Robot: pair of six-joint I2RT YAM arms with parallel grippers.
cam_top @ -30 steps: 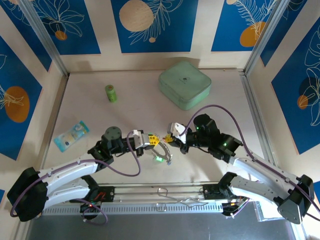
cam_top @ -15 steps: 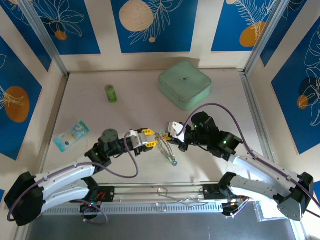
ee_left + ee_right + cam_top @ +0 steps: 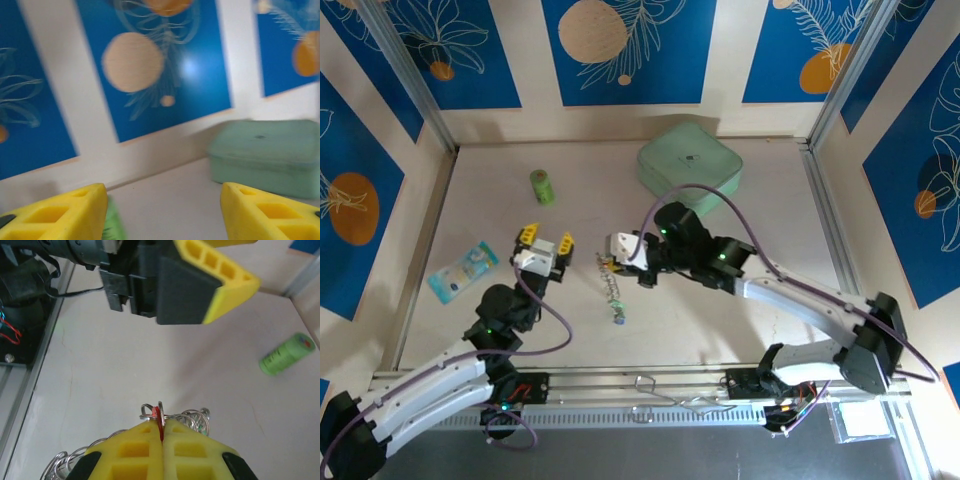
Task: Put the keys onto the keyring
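Two closed fingers of the right gripper (image 3: 161,432) are being shown, by its wrist view, pinching the keyring at a red-tagged ring; overhead, the left gripper (image 3: 547,238), previously clamped there, is being held spread, empty, drawn back.

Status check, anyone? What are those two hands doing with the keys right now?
Left hand open, holding nothing. Right hand shut on keyring, which hangs from it. Green cylinder and box stand well aside.

No legible text, small dark mark on green box (image 3: 691,166) unreadable
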